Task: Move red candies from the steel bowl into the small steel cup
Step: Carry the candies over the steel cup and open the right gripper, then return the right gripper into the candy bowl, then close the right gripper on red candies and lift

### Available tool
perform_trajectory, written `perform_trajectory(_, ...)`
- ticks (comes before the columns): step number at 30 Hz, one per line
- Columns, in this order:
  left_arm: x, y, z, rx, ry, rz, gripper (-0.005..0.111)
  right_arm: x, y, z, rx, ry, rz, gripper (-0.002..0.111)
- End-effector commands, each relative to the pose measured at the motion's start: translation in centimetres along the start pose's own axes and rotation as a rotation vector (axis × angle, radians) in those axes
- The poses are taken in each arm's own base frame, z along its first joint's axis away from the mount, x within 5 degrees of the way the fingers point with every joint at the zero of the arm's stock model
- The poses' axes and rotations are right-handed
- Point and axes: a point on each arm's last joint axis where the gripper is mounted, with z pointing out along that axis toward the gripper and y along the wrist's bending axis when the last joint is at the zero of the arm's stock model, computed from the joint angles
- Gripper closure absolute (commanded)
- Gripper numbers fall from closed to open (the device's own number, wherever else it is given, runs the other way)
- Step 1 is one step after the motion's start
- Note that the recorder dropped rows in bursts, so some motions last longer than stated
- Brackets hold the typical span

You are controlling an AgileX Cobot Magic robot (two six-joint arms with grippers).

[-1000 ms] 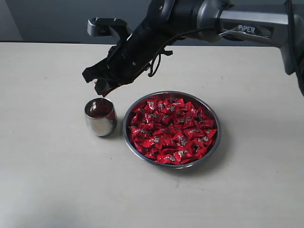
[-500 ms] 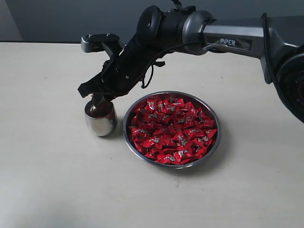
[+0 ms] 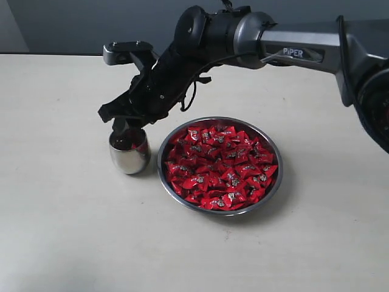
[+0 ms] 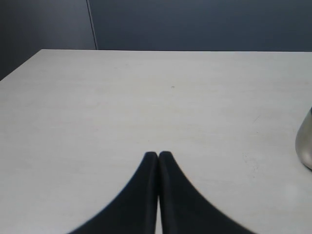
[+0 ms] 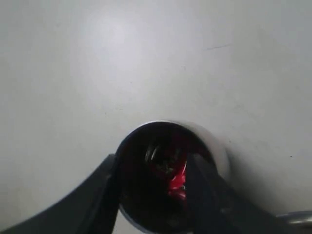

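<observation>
The steel bowl (image 3: 275,159) sits right of the table's centre, filled with red candies (image 3: 219,167). The small steel cup (image 3: 129,156) stands just left of it. My right gripper (image 3: 126,125) hangs right over the cup's mouth, reaching across from the right. In the right wrist view the right gripper (image 5: 152,165) is open, its fingers (image 5: 105,187) spread over the cup (image 5: 217,146), and a red candy (image 5: 176,183) lies loose inside, between them but not gripped. My left gripper (image 4: 158,155) is shut with nothing in it, well above bare table; the cup's side (image 4: 306,146) shows at that view's edge.
The pale tabletop (image 3: 73,231) stretches bare to the left and in front of the cup and bowl. A dark wall (image 3: 73,24) runs behind the table's far edge. The right arm's long body (image 3: 292,42) crosses above the bowl's far side.
The right gripper came down and left from above the cup to its mouth. Its jaws opened, and the red candy it held now lies inside the cup.
</observation>
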Motion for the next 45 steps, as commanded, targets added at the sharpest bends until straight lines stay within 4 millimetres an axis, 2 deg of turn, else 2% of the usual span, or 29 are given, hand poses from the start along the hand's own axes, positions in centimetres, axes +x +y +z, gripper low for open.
perform_trajectory(1, 0.1, 0.0, 0.0, 0.008, -0.008, 0.003, 0.106, -1.0, 0.5, -3.1, 0.09, -0.03, -0.106, 0.072)
perform_trajectory(6, 0.1, 0.0, 0.0, 0.008, -0.008, 0.003, 0.106, -1.1, -0.1, -5.1, 0.193, -0.008, -0.152, 0.094)
perform_trajectory(8, 0.1, 0.0, 0.0, 0.008, -0.008, 0.003, 0.106, -1.0, -0.9, -5.7, 0.226, 0.005, -0.159, 0.099)
perform_trajectory(14, 0.1, 0.0, 0.0, 0.008, -0.008, 0.003, 0.106, 0.2, -5.1, -7.5, 0.384, 0.109, -0.08, 0.091)
perform_trajectory(17, 0.1, 0.0, 0.0, 0.008, -0.008, 0.003, 0.106, 0.8, -7.0, -8.4, 0.408, 0.146, -0.042, 0.085)
perform_trajectory(21, 0.1, 0.0, 0.0, 0.008, -0.008, 0.003, 0.106, 1.9, -8.9, -8.7, 0.414, 0.165, 0.014, 0.084)
perform_trajectory(27, 0.1, 0.0, 0.0, 0.008, -0.008, 0.003, 0.106, 3.7, -9.7, -7.3, 0.381, 0.186, 0.072, 0.083)
perform_trajectory(34, 0.1, 0.0, 0.0, 0.008, -0.008, 0.003, 0.106, 5.4, -10.8, -4.4, 0.35, 0.291, 0.109, 0.06)
perform_trajectory(39, 0.1, 0.0, 0.0, 0.008, -0.008, 0.003, 0.106, 6.1, -11.3, -3.2, 0.337, 0.324, 0.126, 0.06)
perform_trajectory(45, 0.1, 0.0, 0.0, 0.008, -0.008, 0.003, 0.106, 6.3, -11.6, -2.6, 0.335, 0.328, 0.131, 0.06)
